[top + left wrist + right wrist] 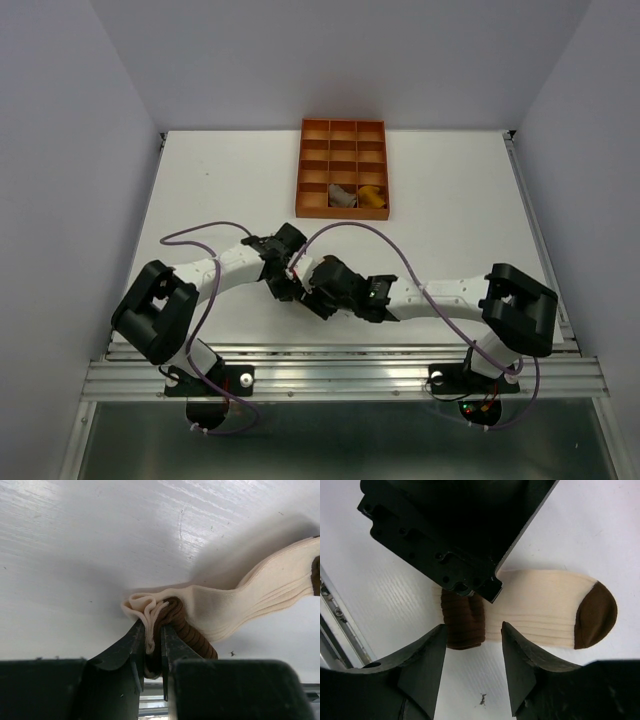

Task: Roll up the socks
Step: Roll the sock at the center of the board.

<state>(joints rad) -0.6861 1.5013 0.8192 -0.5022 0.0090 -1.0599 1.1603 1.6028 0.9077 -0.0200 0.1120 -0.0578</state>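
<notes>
1. Closest to us, on the near side of the orange tray (315,150) and well apart from it, the two arms meet over the middle of the white surface (220,180).
2. The cream sock (540,607) lies on the surface there. From above it is almost hidden under the claws.
3. The left claw (154,630) is narrow and pinches one end of the sock. There the cream cloth and the brown striped cuff (187,630) are bunched into a small roll. I think it grips tight so the start of the roll does not come undone.
4. The right claw (473,627) is wide and holds nothing. It has one finger on each side of the sock, just beside the brown cuff. I think it is lined up this way so it can get a hold on the roll.
5. Past the claws, toward the tray's side, the rest of the sock lies flat out to its brown toe (595,615). That part is not rolled yet, so most of the job on this sock is left.
6. Farthest away, in the tray's near row, sit the yellow sock (372,197) and the grey-brown sock (342,196). They are side by side, each in its own box. They look bundled up, and I think the box walls help keep them that way.
</notes>
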